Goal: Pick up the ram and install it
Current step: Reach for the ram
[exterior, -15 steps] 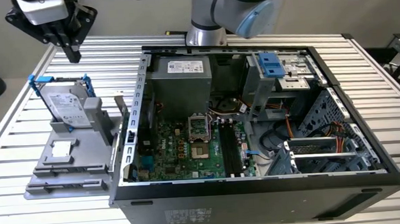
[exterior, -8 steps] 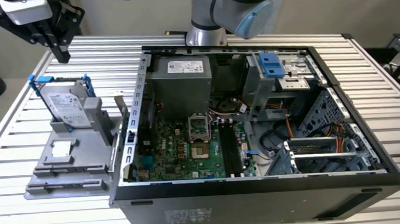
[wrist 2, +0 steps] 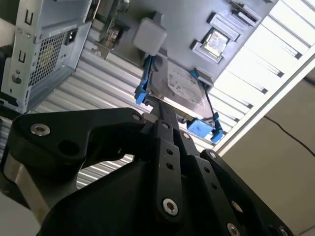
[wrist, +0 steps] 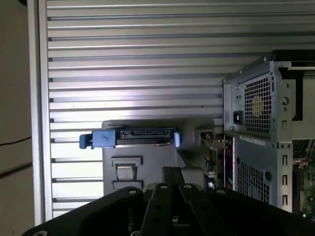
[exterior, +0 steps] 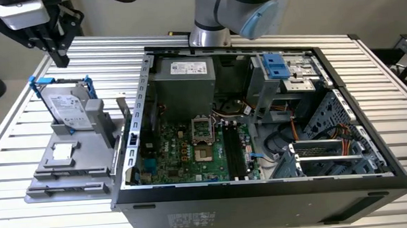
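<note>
My gripper hangs above the far corner of the table at the exterior view's left, its black fingers pressed together with nothing between them. Below it a silver hard drive in a blue-edged frame stands on a grey fixture. In both wrist views the gripper points down at that hard drive. A thin dark strip stands on edge at the fixture's side next to the case; I cannot tell if it is the ram. The black motherboard slots lie inside the open case.
The open computer case fills the middle of the slatted metal table, with a power supply, a drive cage and cables inside. The arm's base stands behind the case. Bare slats run around the fixture.
</note>
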